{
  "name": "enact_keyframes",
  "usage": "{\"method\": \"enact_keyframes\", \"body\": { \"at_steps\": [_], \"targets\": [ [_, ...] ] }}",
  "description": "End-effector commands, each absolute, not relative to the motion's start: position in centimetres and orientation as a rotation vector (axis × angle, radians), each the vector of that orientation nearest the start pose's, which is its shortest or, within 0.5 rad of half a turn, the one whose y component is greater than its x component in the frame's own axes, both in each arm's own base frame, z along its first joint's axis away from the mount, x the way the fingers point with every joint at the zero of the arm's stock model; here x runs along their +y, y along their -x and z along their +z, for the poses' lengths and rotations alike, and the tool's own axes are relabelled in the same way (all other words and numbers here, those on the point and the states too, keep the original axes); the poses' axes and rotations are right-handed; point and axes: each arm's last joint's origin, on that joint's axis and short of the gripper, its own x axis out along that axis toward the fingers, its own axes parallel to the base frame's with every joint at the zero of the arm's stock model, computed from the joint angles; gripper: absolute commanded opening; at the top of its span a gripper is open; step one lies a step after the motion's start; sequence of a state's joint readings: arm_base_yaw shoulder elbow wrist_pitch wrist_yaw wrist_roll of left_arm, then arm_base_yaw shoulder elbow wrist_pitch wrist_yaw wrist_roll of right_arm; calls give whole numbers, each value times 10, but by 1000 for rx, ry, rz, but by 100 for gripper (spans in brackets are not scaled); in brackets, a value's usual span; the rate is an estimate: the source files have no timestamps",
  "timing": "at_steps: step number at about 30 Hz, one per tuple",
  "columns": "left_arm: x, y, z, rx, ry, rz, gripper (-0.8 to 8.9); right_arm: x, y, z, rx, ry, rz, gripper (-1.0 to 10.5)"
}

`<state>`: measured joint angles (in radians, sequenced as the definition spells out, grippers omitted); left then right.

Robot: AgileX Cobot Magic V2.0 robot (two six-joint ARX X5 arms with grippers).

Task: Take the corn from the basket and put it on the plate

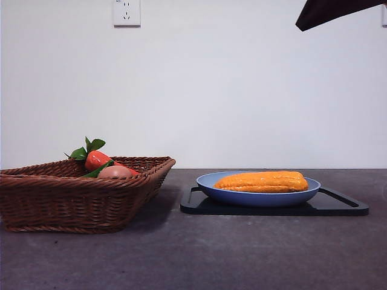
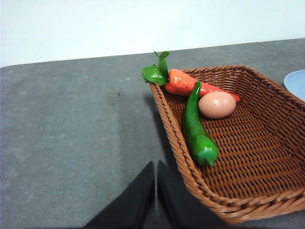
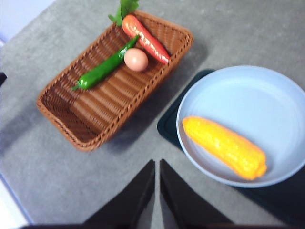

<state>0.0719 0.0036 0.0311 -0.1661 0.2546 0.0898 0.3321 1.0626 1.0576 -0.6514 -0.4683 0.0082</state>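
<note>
The basket [image 1: 78, 193] sits nearest in the front view, low on the grey counter [image 1: 193, 260], with a red carrot-like item [image 1: 97, 160] and its green leaves and a tan egg [image 1: 115, 172] showing above its rim. Beside it, but apart from it, a black tray [image 1: 338, 205] carries the blue plate [image 1: 260, 196], and the corn [image 1: 263, 182] lies on its side in the plate, clear of the basket. From the right wrist, the corn [image 3: 224, 147] rests toward one side of the plate [image 3: 243, 100], and the basket [image 3: 81, 119] holds the red item [image 3: 145, 38], a green pepper [image 3: 105, 69] and the egg [image 3: 136, 59]. The right tool [image 3: 157, 167] hangs high above the plate's right side, well away from the basket, its 2 jaws drawn together with only a thin slit between them, holding and touching nothing. The left tool [image 2: 156, 167] is likewise closed to a narrow seam and empty, hovering over bare counter just outside the basket [image 2: 267, 157] wall, with the pepper [image 2: 198, 129], egg [image 2: 217, 105] and red item [image 2: 186, 83] lying inside. In the front view, 1 dark arm tip [image 1: 329, 12] shows at a top corner.
</note>
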Motion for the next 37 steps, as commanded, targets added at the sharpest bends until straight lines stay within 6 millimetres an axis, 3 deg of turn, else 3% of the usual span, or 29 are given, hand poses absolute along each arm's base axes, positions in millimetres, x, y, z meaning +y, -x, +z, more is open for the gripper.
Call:
{"method": "enact_keyframes", "body": {
  "at_steps": [1, 29, 37],
  "targets": [
    [0, -96, 148, 160, -57, -186, 8, 83, -198, 340, 649, -59, 773, 1],
    [0, -96, 149, 153, -58, -186, 8, 83, -200, 342, 598, -1, 775, 1],
    [0, -96, 149, 150, -59, -185, 8, 54, -185, 362, 374, 83, 565, 1]
  ]
}}
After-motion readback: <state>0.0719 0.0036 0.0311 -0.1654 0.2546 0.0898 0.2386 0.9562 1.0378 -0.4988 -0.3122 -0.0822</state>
